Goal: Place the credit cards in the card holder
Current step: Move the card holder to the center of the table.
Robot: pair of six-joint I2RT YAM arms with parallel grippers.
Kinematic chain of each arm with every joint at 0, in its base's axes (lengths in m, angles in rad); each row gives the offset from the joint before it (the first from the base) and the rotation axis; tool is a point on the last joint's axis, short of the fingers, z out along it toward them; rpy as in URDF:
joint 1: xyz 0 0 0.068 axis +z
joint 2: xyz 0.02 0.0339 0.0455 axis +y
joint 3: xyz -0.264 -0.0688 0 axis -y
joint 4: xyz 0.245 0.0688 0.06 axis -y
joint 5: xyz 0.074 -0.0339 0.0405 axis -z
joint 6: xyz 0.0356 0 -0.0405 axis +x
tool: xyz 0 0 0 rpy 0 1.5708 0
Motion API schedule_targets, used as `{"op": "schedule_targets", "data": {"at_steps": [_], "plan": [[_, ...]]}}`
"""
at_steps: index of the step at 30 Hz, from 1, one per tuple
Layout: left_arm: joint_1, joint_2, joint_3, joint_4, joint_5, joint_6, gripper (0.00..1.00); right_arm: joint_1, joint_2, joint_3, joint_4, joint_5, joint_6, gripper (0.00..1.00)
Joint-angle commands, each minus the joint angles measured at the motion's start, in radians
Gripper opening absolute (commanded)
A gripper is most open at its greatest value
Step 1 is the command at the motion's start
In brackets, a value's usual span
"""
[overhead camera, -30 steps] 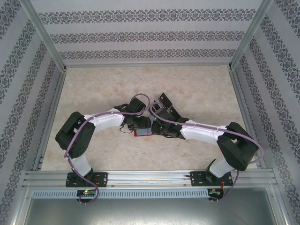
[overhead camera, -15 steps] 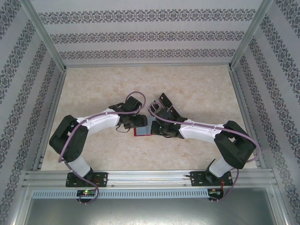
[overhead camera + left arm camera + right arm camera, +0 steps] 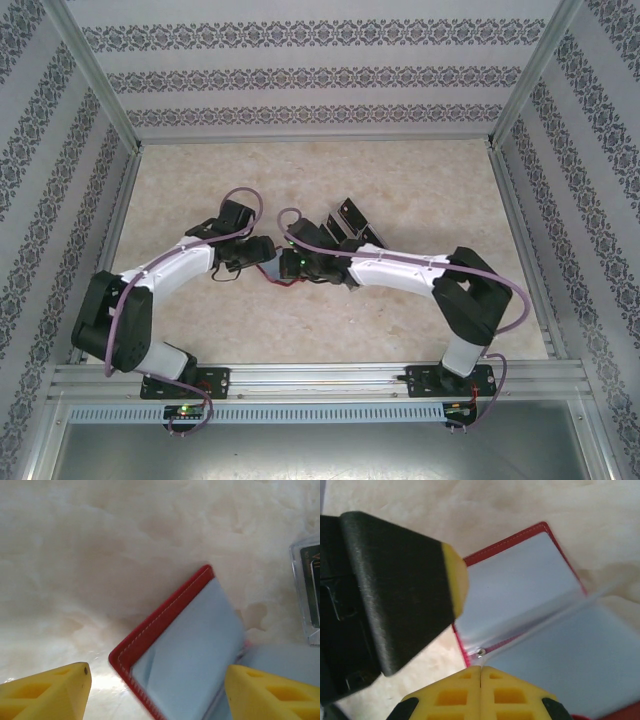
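The card holder (image 3: pixel 190 645) is a red wallet hanging open above the table from my right gripper, its grey-blue clear pockets facing up. My left gripper (image 3: pixel 160 695) is open just above it, one yellow fingertip (image 3: pixel 50 690) over bare table and the other over the pockets. My right gripper (image 3: pixel 480 690) is almost shut, its tips at the card holder (image 3: pixel 520 585) spine beside a small metal rivet, where a clear leaf lifts; whether it pinches that leaf I cannot tell. From above, both grippers (image 3: pixel 262 250) (image 3: pixel 295 265) crowd over the card holder (image 3: pixel 286 281). Black credit cards (image 3: pixel 348 216) stand just behind them.
A transparent plastic tray (image 3: pixel 300 560) holding a dark card lies at the right edge of the left wrist view, close to the wallet. The left gripper's black finger (image 3: pixel 405 580) hangs right beside my right gripper. Patterned walls and metal rails (image 3: pixel 300 375) bound the marble table.
Both arms have swung to the left, and the right gripper has lifted the wallet and closed almost fully. The left gripper has opened a little wider.
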Motion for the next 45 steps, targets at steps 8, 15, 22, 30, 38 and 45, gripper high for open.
{"op": "schedule_targets", "data": {"at_steps": [8,15,22,30,38,45], "plan": [[0.049,-0.084,-0.095,-0.034,0.023,0.052,0.72,0.028,0.081,0.052,0.01,-0.03,0.041,0.0],[0.048,-0.082,-0.142,0.001,0.049,0.033,0.71,0.029,0.039,-0.091,0.03,-0.009,0.065,0.0],[0.022,-0.075,-0.155,0.013,0.053,0.026,0.71,0.028,0.015,-0.194,0.059,0.021,0.085,0.0],[-0.042,-0.02,-0.143,0.016,0.029,0.024,0.71,0.014,0.008,-0.226,0.068,0.037,0.081,0.0],[-0.09,0.06,-0.124,0.051,0.024,0.019,0.71,-0.002,0.012,-0.211,0.065,0.034,0.065,0.0],[-0.124,0.079,-0.113,0.094,0.015,-0.003,0.71,-0.009,0.012,-0.208,0.064,0.031,0.061,0.0]]}}
